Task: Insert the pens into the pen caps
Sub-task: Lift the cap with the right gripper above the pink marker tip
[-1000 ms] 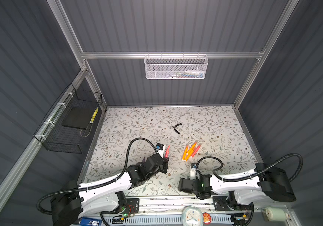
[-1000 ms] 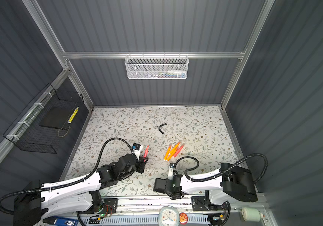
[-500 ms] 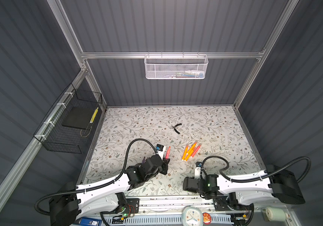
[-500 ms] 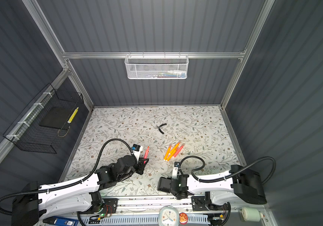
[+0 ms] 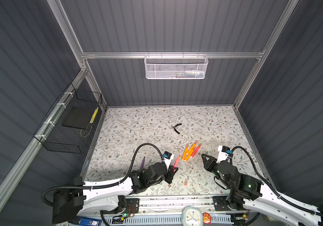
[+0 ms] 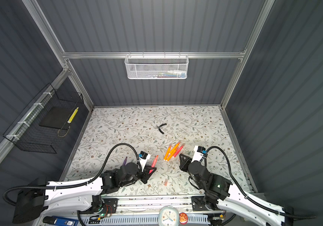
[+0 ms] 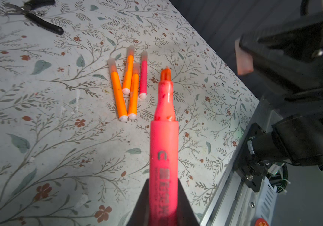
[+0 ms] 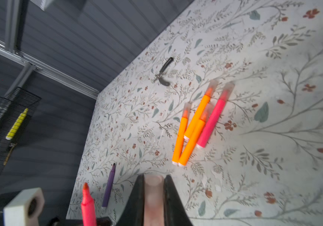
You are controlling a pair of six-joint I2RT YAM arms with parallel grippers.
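Blurrily, right gripper (image 8: pixel 153 176) pinches a cap (image 8: pixel 153 195); left gripper (image 7: pixel 163 181) grasps pink pen (image 7: pixel 163 140), base hidden.

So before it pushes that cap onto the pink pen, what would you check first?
1. The left gripper clamps the pink pen: ok.
2. The pen's tip is bare: ok.
3. The right gripper clamps the cap: ok.
4. The cap's open end faces the tip: cannot tell.
5. The cap and tip are lined up: not ok, the cap sits apart, off to one side.
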